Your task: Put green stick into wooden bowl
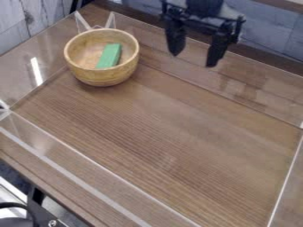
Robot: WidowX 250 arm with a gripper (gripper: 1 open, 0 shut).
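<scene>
- A round, light tan wooden bowl [101,78] with a thick rim and paler inside stands near the far left corner of the brown wooden worktop [166,133].
- The flat, bright green rectangular block [110,56] lies inside the bowl, tilted, near the wall on the side toward the gripper.
- The black two-fingered gripper [199,49] hangs near the worktop's far edge, to the right of the bowl and apart from it.
- Its fingers are spread, with bare wood showing between them and nothing pinched.
- Black cables [27,209] run beside the worktop's near left corner.
</scene>
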